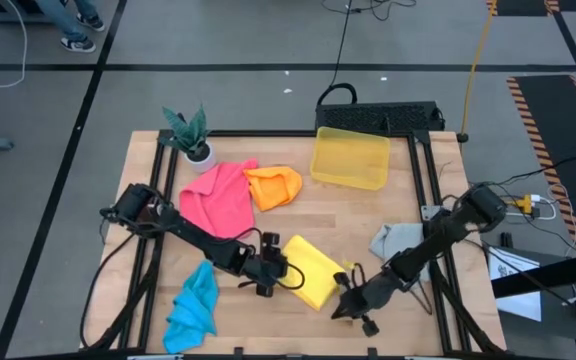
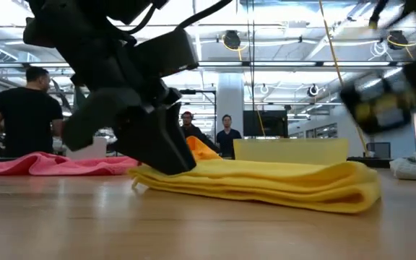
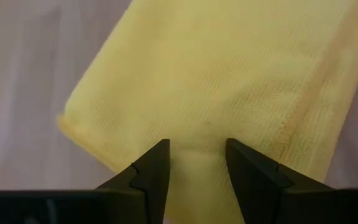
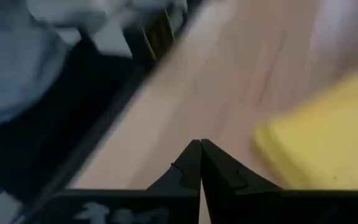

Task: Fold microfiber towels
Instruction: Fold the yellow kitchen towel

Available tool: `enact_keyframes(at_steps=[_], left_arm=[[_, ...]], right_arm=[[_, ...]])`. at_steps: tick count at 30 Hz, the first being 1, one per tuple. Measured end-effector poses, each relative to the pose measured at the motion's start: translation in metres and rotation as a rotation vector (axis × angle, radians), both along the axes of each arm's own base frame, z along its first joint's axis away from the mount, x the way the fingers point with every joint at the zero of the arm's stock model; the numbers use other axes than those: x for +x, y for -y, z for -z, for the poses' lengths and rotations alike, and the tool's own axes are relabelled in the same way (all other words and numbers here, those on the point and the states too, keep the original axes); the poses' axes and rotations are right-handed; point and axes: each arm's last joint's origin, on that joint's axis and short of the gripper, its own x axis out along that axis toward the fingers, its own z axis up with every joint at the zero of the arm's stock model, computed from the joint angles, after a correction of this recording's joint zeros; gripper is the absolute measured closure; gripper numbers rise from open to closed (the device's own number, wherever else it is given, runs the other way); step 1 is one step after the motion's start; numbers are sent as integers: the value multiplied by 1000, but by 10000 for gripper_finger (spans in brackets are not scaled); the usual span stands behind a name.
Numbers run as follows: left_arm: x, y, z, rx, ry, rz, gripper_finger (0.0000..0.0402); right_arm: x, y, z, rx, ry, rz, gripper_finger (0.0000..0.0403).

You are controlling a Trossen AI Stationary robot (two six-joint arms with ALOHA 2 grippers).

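While the yellow towel (image 1: 313,270) lies folded on the near middle of the table (image 1: 398,215), the left gripper (image 1: 290,272) sits at its left edge with its fingers parted around a strip of the cloth; the left wrist view shows yellow fabric running between the two dark fingers (image 3: 148,177), though whether they actually pinch it I cannot tell. From that gripper the towel stretches away toward the right arm, its long axis running diagonally from the table's middle down toward the near edge. The right gripper (image 1: 346,306) hangs just beside the towel's near-right corner, fingers pressed together and holding nothing (its wrist view shows bare wood ahead and the yellow edge off to one side). So the left arm is the nearer one, already on the cloth, and any further fold or smoothing would likely start from its side. Pink (image 1: 218,198), orange (image 1: 274,186), blue (image 1: 194,305) and grey (image 1: 396,240) towels lie unfolded, well apart around it.
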Motion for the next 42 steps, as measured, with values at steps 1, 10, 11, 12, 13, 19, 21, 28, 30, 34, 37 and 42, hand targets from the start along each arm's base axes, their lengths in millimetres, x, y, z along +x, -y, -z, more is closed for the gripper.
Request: enact_keyframes(at_steps=[1,10,11,12,13,19,21,28,30,34,37,42], left_arm=[[0,-1,-2,23,4,14,243],[-2,-6,-22,113,68,-36,243],[-3,-7,-21,97,57,-43,243],[-3,-8,-20,64,36,-41,243],[-4,-8,-19,17,17,-35,243],[-6,0,-5,-90,-63,32,243],[-6,-2,-2,-25,-70,30,243],[-2,-25,-1,337,-39,-106,243],[0,-33,-1,405,-48,-118,243],[-1,-40,-13,460,-36,-149,243],[-3,-35,-24,389,20,-170,243],[-4,-19,-30,133,52,-82,243]], right_arm=[[0,0,-7,-18,47,21,403],[11,37,0,-156,77,404,403],[9,41,6,-170,45,419,403],[7,44,11,-184,19,438,403],[7,47,15,-196,4,459,403],[-3,53,34,-223,-70,523,403],[-5,51,35,-205,-88,508,403],[-11,32,31,-134,-62,496,403],[-11,25,27,-131,-31,510,403],[-13,11,19,-220,67,399,403],[-8,5,8,-200,182,417,403],[4,15,5,-133,179,373,403]])
